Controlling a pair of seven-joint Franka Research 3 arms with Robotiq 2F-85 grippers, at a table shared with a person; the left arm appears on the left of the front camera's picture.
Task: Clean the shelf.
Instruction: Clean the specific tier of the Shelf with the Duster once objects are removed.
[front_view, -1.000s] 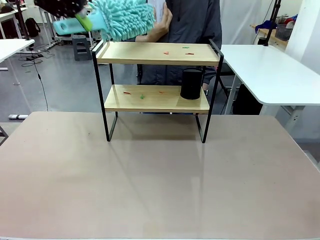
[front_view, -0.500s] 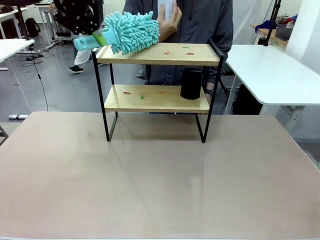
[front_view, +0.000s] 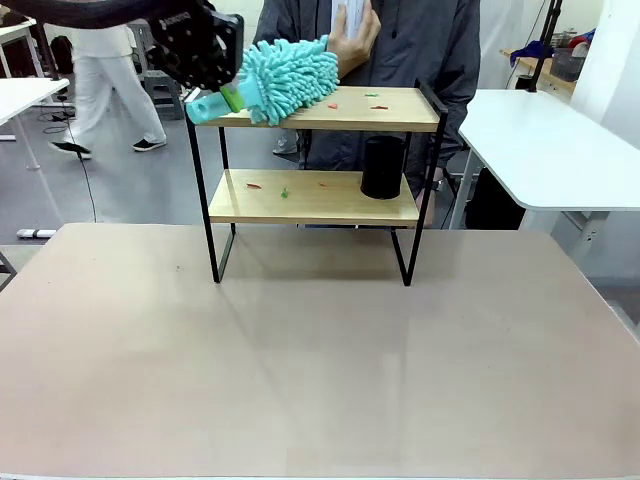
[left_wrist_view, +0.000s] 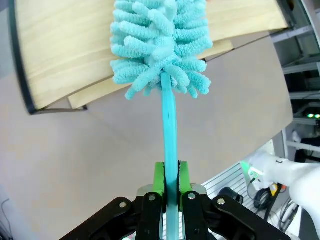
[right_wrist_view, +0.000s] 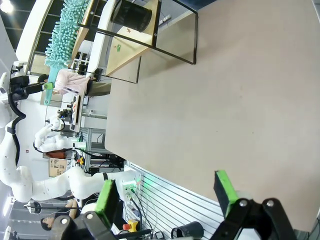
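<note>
Shelf (front_view: 385, 116) top under duster (front_view: 292, 76) clamped in raised left gripper (front_view: 230, 97).

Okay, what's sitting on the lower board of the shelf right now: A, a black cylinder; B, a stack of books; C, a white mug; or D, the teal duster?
A: a black cylinder stands at the right end of the lower board of the shelf, while the duster is up at the top board, held in the left pincer.
</note>
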